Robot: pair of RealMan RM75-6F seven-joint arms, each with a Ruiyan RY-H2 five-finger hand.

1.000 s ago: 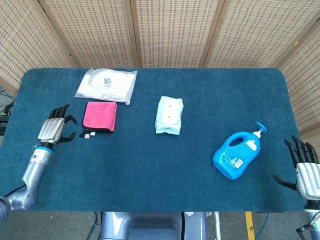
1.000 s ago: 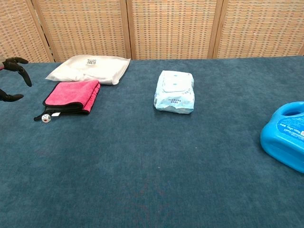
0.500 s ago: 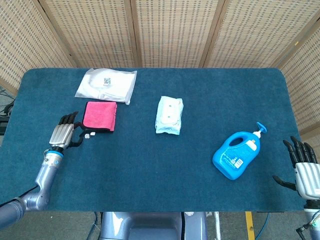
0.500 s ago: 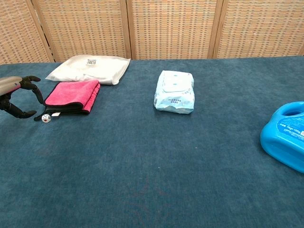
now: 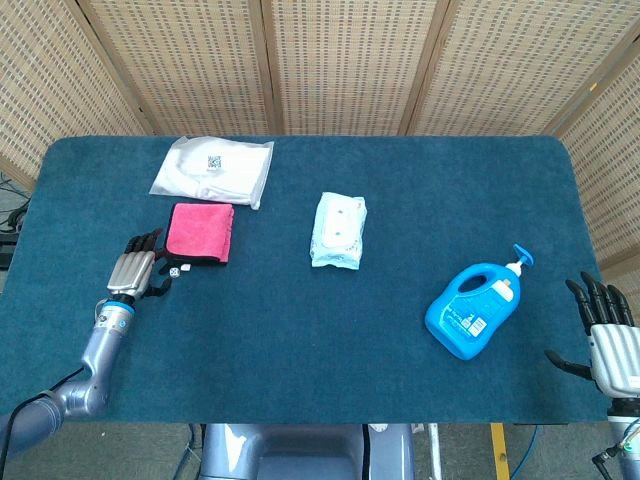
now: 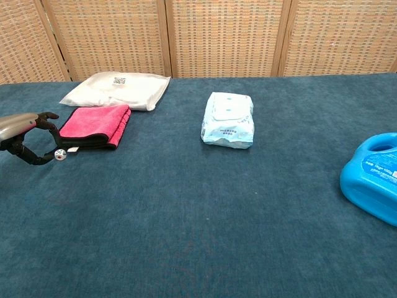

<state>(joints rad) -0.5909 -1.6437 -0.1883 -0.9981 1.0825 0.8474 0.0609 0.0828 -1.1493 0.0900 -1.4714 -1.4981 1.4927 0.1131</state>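
Fingers (image 6: 43,117) of the left hand (image 5: 133,272) are curved apart over the blue table cover (image 5: 300,330), with the thumb tip set low beside a small white die (image 6: 59,154); nothing is held between them, and whether the die is touched cannot be told. The die is seen lying just off the near left corner of the pink cloth (image 5: 200,232), which is folded flat with a dark edge showing along its near side. A white flat packet (image 5: 213,170) is placed just behind the pink cloth, and a small square printed code is carried on its top, too small to be read. A pale blue pack of wipes (image 5: 338,230) is found to the right of the pink cloth, well apart from it, with a flap label on top whose writing cannot be made out. A blue pump bottle (image 5: 474,309) is laid on its side far to the right of the pink cloth, its white label printed with text that is too fine to read. The right hand (image 5: 610,340) is held near the bottle at the table's right edge, with its fingers spread and nothing in them.
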